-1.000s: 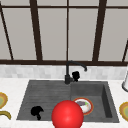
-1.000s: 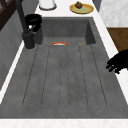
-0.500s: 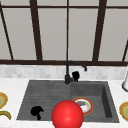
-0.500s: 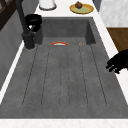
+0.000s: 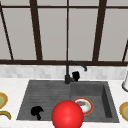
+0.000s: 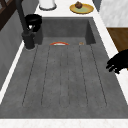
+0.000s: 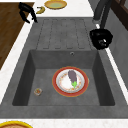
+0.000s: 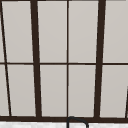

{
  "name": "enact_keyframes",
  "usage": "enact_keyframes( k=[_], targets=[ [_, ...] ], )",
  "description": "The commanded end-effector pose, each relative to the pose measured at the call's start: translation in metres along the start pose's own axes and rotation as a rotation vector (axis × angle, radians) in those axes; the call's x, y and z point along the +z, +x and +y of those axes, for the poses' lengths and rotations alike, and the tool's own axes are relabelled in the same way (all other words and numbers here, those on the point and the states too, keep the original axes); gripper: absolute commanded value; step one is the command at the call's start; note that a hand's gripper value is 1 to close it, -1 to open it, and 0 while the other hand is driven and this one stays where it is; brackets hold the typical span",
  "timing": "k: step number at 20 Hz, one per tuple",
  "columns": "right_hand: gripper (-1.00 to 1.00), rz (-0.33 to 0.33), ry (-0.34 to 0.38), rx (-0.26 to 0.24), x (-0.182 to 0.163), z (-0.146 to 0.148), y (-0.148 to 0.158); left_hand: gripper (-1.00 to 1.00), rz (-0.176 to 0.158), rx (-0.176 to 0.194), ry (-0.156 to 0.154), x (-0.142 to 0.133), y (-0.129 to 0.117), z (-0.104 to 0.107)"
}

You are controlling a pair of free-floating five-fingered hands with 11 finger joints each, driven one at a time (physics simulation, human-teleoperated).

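Stillness marks the last second: both hands hang where they were and nothing in the sink has shifted, so the work at the tap stands as it stood. Nearest, a glossy red ball [image 5: 67, 115] sits before the front edge of the dark grey stone sink [image 5: 45, 90]. Left of it the left hand [image 5: 37, 111] hovers over the ribbed draining side by the near rim, fingers apart and slack, holding nothing. In the right basin lies a red-rimmed white plate [image 7: 70, 81] with a purple eggplant [image 7: 72, 75] on it. Farther back the right hand [image 5: 75, 75] hangs just beside the black faucet [image 5: 68, 72]; whether it grips the tap I cannot tell. The white worktop [image 5: 12, 87] carries a yellow plate [image 7: 55, 4] and a banana [image 7: 40, 10] at left. Behind rises a dark-framed window [image 8: 67, 57].
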Motion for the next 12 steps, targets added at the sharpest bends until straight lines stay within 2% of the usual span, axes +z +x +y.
enact_keyframes(
  k=[1,12],
  targets=[
    [1.0,0.036,-0.02,-0.12,0.0063,0.0137,-0.0049,0.0,0.0,0.0,0.0,0.0,0.0,0.0],
    [1.0,0.039,-0.03,-0.141,0.0119,0.0116,-0.0052,0.0,0.0,0.0,0.0,0.0,0.0,0.0]
  ],
)
